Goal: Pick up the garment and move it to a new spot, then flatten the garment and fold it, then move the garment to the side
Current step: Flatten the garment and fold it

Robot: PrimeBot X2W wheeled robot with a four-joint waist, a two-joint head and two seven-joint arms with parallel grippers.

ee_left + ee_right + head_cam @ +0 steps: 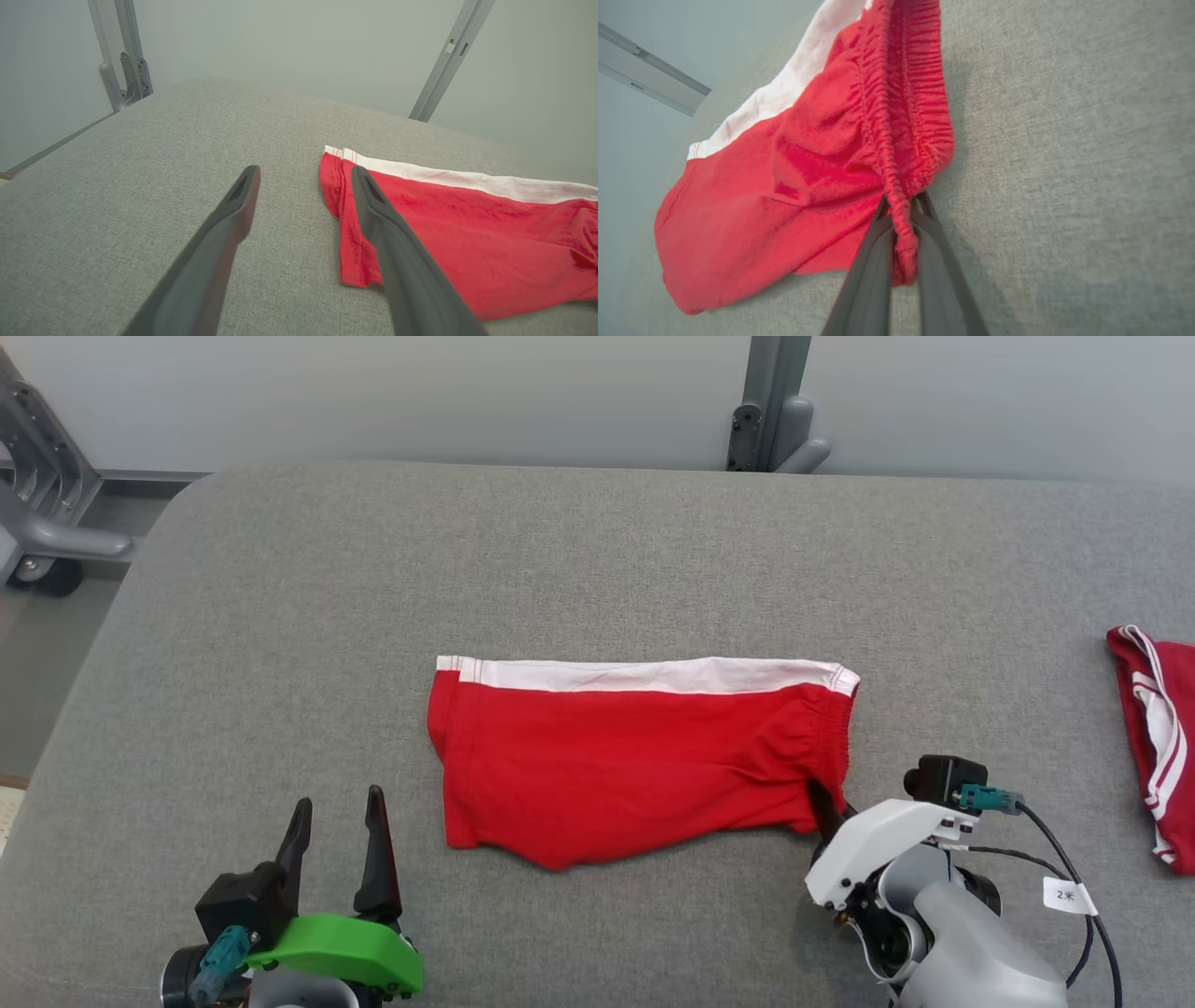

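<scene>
The place looks like a robotics lab or test cell, not a home. A broad table covered in grey fabric (597, 551) stands before bare pale wall panels (373, 392). A grey metal post (770, 392) with a bolted bracket and a metal frame (42, 513) stand behind it.

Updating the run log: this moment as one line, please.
right tool: shut on shorts waistband corner | left tool: open, clear of shorts | shorts: flat on table | second red garment: far right
</scene>
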